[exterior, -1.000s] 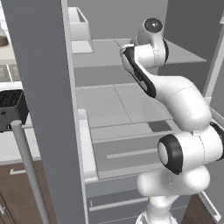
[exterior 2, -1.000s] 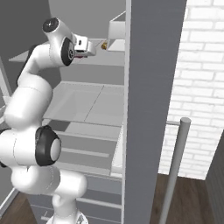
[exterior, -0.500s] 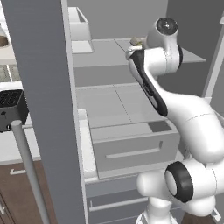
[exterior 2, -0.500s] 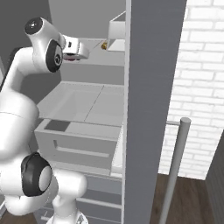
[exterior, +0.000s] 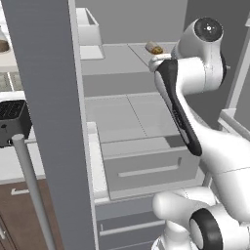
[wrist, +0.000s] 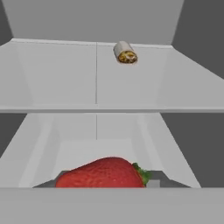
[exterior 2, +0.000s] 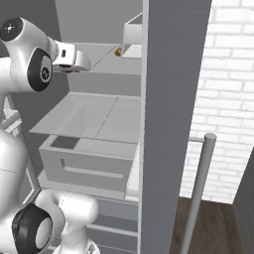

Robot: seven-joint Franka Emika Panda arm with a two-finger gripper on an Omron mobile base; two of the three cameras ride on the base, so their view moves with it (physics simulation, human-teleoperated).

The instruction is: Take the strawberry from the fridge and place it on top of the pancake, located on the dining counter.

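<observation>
Strawberry [wrist: 101,173] sits low centre in hand view, clamped btwn narrow jaws of gripper [wrist: 105,183] w/ fridge [exterior: 44,97] shelves beyond, so carry-out step looks underway; next: back clear of shelf edge, head for dining counter & pancake.

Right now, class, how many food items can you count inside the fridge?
2. The strawberry sits at the gripper fingertips, in front of the lower shelves. A wrap lies at the back of the upper shelf. Others may be hidden.

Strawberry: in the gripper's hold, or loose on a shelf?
Held. The hand view shows the strawberry lying sideways between the gripper's fingertips, off the shelf.
</observation>
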